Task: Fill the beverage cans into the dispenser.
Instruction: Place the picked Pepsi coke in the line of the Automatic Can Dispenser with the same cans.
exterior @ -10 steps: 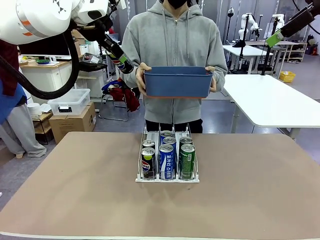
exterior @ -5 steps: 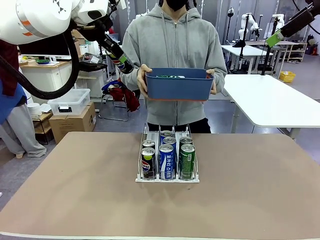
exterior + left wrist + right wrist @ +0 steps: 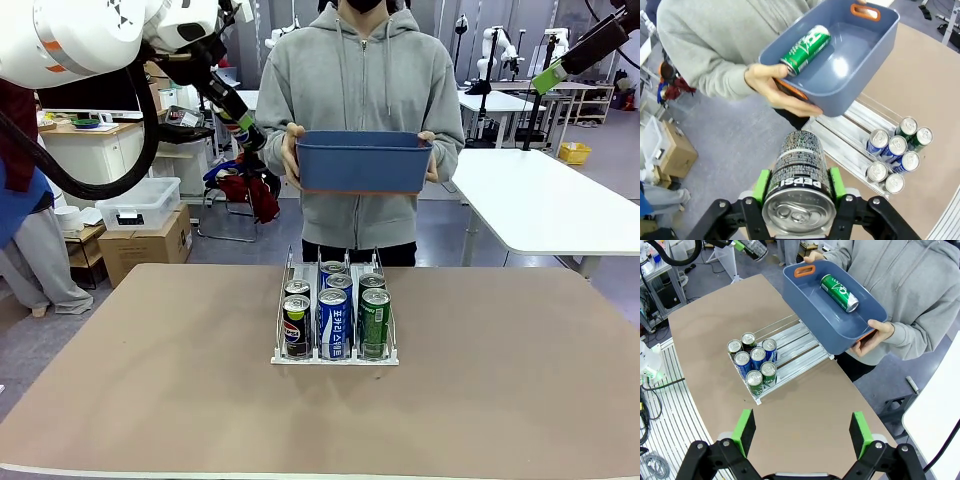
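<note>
Pepsi can [image 3: 799, 185] in left jaws (base hidden), dispenser [image 3: 845, 146] partly behind bin [image 3: 860, 75].

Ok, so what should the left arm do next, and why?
Probably carry the Pepsi can down to the dispenser's left lane, behind the black cans. The left gripper is shut on it, high beside the person's bin, and that lane has bare rail at the back.
</note>
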Controlling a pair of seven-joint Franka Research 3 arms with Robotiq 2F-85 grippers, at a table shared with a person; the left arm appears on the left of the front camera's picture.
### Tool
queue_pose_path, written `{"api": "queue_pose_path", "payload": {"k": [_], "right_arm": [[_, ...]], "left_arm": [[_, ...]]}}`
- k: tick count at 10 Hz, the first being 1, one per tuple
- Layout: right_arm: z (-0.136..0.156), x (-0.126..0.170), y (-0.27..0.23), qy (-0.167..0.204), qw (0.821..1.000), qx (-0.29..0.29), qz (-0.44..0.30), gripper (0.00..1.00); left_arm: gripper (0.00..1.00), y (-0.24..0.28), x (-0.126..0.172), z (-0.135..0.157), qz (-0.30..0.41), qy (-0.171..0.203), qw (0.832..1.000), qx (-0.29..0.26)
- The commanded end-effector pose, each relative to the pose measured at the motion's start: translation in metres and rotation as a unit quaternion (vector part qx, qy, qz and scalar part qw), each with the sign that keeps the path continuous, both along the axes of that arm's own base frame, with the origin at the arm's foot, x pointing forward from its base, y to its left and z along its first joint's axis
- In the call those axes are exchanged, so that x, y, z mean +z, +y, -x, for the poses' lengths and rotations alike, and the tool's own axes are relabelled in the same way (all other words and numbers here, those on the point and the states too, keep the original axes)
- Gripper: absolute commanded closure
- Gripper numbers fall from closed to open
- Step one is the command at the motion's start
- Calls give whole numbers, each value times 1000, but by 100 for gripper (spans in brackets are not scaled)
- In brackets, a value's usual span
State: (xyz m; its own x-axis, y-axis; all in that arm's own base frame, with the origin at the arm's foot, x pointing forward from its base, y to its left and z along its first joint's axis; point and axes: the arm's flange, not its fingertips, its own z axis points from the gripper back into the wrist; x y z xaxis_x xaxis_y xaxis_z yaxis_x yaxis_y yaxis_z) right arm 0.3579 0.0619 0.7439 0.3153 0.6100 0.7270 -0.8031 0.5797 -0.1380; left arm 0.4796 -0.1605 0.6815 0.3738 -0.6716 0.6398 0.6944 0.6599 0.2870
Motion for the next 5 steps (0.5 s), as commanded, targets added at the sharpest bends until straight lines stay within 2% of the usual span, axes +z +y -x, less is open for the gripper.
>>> {"api": "queue_pose_path", "payload": {"k": [1,2,3,5], "right_arm": [[0,0,-1,0,1000,-1,4,0],[0,0,-1,0,1000,-1,4,0],[0,0,-1,0,1000,-1,4,0],[0,0,-1,0,1000,-1,4,0]], "left_arm": [[42,-15,-12,9,-4,49,996,75],[42,-26,-21,16,12,49,993,103],[42,-33,-28,29,0,60,994,91],[42,-51,-42,51,-12,75,992,99]]}}
